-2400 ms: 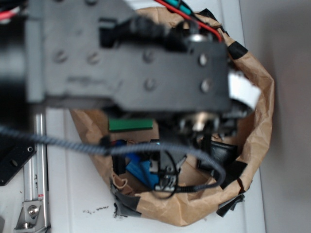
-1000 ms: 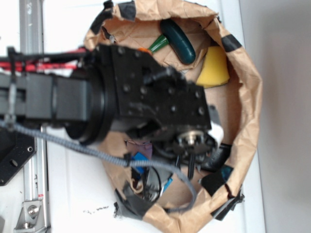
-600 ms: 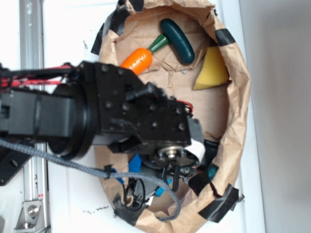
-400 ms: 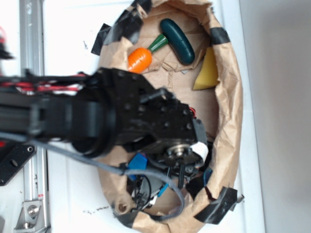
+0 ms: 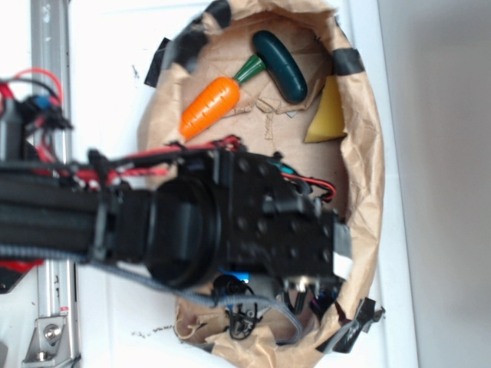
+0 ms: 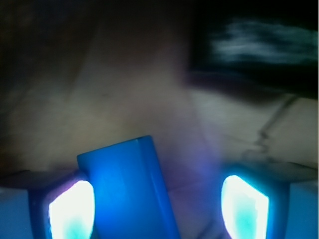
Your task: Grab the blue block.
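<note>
The blue block [image 6: 127, 191] is a bright-blue slab that stands up between my two glowing pads in the wrist view. It lies close against the left pad [image 6: 72, 209], with a wide gap to the right pad [image 6: 244, 206]. My gripper [image 6: 159, 204] is open around it, low over the brown paper floor. In the exterior view only a blue sliver of the block [image 5: 239, 277] shows under the black wrist, and the fingers are hidden by the arm.
A brown paper bag basin [image 5: 370, 169] with black tape holds an orange carrot [image 5: 211, 106], a dark green long piece [image 5: 280, 65] and a yellow wedge [image 5: 326, 115] at its far end. A metal rail [image 5: 50, 46] runs along the left.
The arm has moved toward the near end of the bag and lower. The carrot is now fully uncovered. Most of the blue block is now hidden under the wrist.
</note>
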Available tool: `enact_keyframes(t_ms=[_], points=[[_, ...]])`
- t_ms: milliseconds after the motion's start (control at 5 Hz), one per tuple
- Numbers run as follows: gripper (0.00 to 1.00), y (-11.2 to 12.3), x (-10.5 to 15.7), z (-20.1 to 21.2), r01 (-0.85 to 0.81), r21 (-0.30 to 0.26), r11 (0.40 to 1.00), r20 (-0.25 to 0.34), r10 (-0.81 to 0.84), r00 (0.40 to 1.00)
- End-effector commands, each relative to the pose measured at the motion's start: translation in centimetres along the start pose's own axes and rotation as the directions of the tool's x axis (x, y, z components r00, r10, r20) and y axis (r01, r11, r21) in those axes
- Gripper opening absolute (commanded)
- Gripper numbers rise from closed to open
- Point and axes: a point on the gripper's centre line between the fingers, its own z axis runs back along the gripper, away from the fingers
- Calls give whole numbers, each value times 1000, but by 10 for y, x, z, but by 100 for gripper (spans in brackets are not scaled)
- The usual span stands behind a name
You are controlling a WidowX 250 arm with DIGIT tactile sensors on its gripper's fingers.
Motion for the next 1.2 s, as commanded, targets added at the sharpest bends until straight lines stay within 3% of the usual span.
enact_keyframes(t_ms=[0, 200, 400, 600, 1000], points=[[100, 97, -22, 55, -229, 24, 973, 127, 225, 966], [100, 101, -27, 56, -232, -23, 972, 132, 233, 964], [100, 81, -24, 57, -196, -66, 978, 144, 204, 968], [100, 49, -20, 55, -218, -64, 974, 138, 225, 965], [100, 33, -32, 36, -316, -42, 948, 76, 319, 945]])
